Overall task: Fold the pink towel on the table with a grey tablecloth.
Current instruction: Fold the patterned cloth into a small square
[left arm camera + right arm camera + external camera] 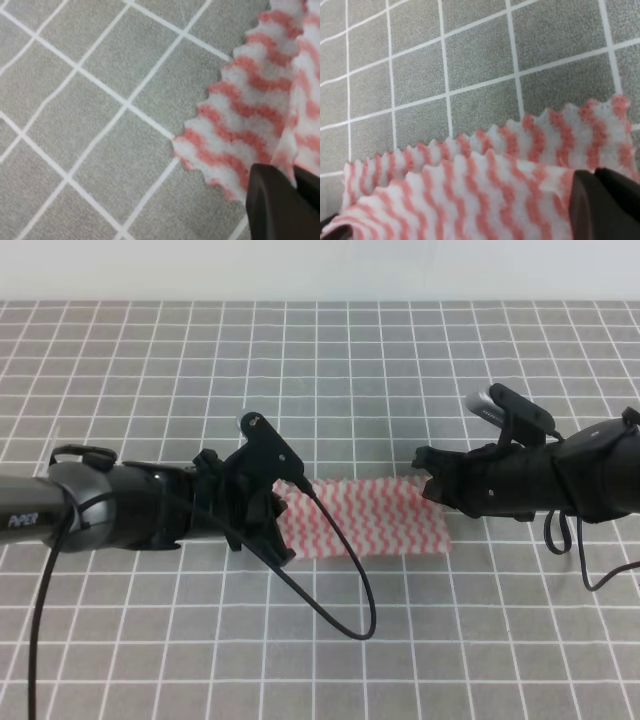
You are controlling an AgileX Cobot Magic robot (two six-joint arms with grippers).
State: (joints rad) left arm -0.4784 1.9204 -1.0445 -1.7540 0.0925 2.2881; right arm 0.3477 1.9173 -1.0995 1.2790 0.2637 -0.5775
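Item: pink-and-white zigzag cloth towel (375,518), doubled over on my grey gridded tablecloth (400,360).
Left gripper (272,530) at 9 o'clock and right gripper (432,486) at 3 o'clock each pinch a towel end.

Looks like I'm driving a lab-style test bench here, not anyone's home or kitchen. What gives it away for me: the table with a grey tablecloth (400,370) is printed with a neat grid of thin white lines, the sort of calibration-looking surface you'd set up for robot trials, and it fills pretty much the whole overhead view. Behind its far edge I only see a plain white strip (320,268), can't tell if that's a wall or a backdrop. A loose black cable (340,590) trails across the cloth from the left arm, which feels very rig-setup to me. Both wrist views show only that same gridded grey fabric underneath.
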